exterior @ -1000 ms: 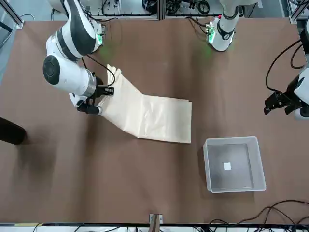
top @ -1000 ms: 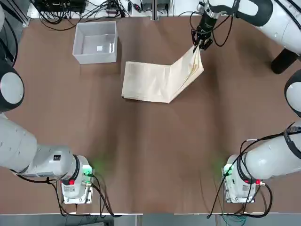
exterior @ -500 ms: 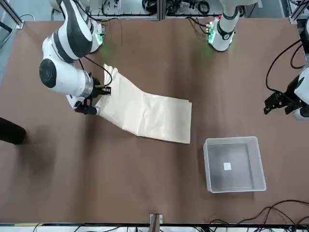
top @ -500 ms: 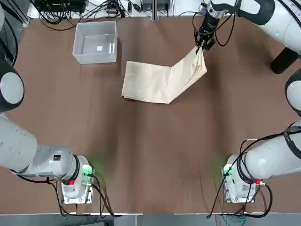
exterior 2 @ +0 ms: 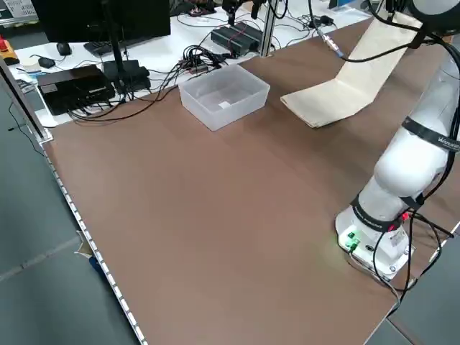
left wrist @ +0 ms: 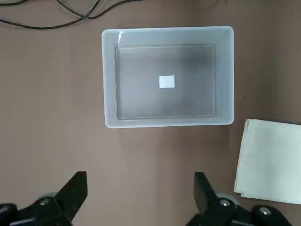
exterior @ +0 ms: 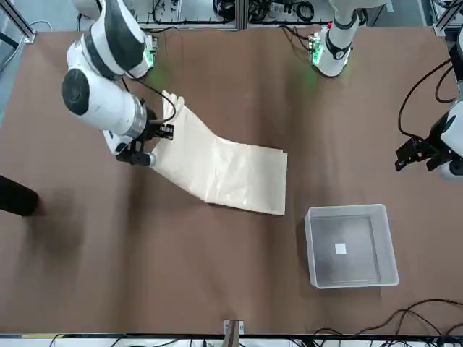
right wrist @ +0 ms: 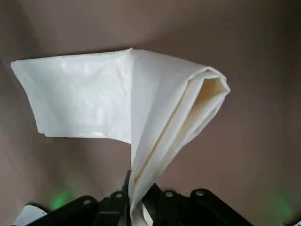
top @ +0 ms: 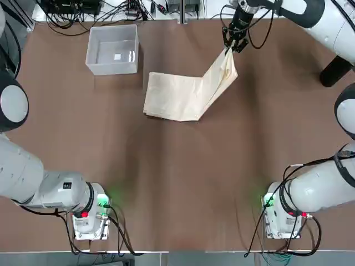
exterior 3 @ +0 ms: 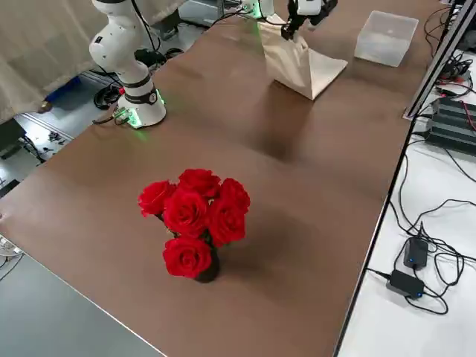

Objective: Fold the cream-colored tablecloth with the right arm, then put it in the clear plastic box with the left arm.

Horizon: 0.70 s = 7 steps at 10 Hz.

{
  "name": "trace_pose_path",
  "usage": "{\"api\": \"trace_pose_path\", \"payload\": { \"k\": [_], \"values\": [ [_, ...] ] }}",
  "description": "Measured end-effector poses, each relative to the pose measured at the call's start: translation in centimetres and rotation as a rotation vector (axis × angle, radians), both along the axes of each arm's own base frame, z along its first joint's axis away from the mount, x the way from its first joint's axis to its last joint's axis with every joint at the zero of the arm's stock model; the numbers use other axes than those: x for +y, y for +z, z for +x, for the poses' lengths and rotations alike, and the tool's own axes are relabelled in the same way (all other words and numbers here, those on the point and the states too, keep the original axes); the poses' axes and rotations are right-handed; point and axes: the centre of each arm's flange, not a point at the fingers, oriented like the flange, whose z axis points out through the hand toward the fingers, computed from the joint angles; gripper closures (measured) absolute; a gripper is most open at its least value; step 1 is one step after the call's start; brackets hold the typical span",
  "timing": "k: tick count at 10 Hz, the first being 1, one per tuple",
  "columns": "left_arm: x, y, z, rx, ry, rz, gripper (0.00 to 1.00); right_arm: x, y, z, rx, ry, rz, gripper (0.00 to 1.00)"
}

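Between the right gripper's (top: pixel 228 47) closed jaws, the cloth's (top: pixel 183 97) pinched edge has risen and swung boxward, starting the fold; left gripper's (left wrist: pixel 141 188) jaws wide.

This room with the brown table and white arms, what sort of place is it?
Most likely a robotics lab: two white arms bolted to the table, the right arm lifting a cream-colored tablecloth, and cables and electronics along the edge.
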Motion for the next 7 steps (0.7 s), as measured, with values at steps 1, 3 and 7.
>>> {"api": "trace_pose_path", "payload": {
  "k": [1,3,7],
  "values": [
    [0.0,0.0,0.0,0.0,0.0,-0.001,0.0,0.4,0.2,0.2,0.0,-0.008,0.001,0.92],
    [0.1,0.0,0.0,0.0,0.002,-0.002,0.0,1.1,-0.7,1.3,0.008,-0.031,-0.016,0.92],
    [0.1,0.0,0.0,-0.001,0.002,-0.002,0.0,5.1,-2.3,2.6,0.03,-0.067,-0.04,0.92]
  ]
}}
